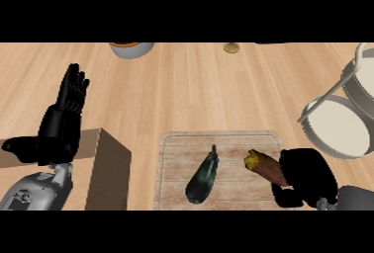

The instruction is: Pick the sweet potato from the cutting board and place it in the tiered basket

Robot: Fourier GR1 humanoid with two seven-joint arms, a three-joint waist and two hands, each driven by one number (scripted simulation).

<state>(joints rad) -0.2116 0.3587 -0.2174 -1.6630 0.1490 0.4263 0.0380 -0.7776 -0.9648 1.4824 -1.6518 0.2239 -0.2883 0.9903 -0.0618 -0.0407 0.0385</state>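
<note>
Sweet potato (266, 167) lies on the board's (175, 148) right side, brown, tapered, its cut end yellow. Your right hand (306, 175) curls over its lower end, seemingly gripping, nothing lifted. Basket (337, 126) waits upper right. Left hand (64, 111) rests open, holding nothing, at left.

Left hand (62, 121), left of frame: black, segmented fingers and thumb, on a glossy grey forearm (36, 190) with dark recesses. Right hand (306, 178), lower right: black, rounded, grey forearm behind.
</note>
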